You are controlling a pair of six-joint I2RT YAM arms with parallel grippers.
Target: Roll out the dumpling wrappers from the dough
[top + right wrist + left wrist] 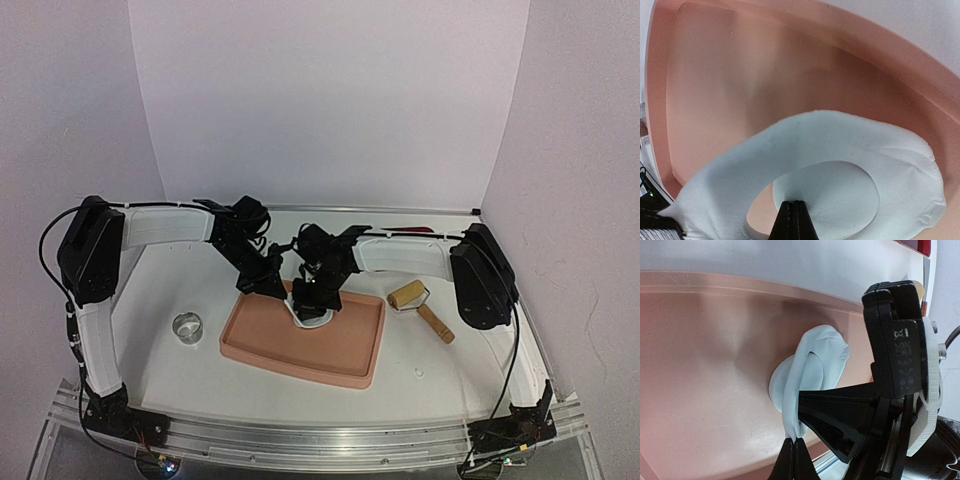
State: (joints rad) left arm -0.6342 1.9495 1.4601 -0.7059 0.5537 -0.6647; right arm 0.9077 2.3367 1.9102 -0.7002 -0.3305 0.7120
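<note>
Soft, tear-prone dough, best held by its thick strip, where the left gripper pinches it; the right gripper has tips pressed together at the edge of the wrapper

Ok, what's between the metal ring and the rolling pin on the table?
The pink tray, with the white dough at its far edge, lies between the metal ring and the rolling pin. The top view shows it.

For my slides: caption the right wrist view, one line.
Closed right gripper at the inner rim of a holed dough scrap, round wrapper beneath, over a pink tray.
</note>
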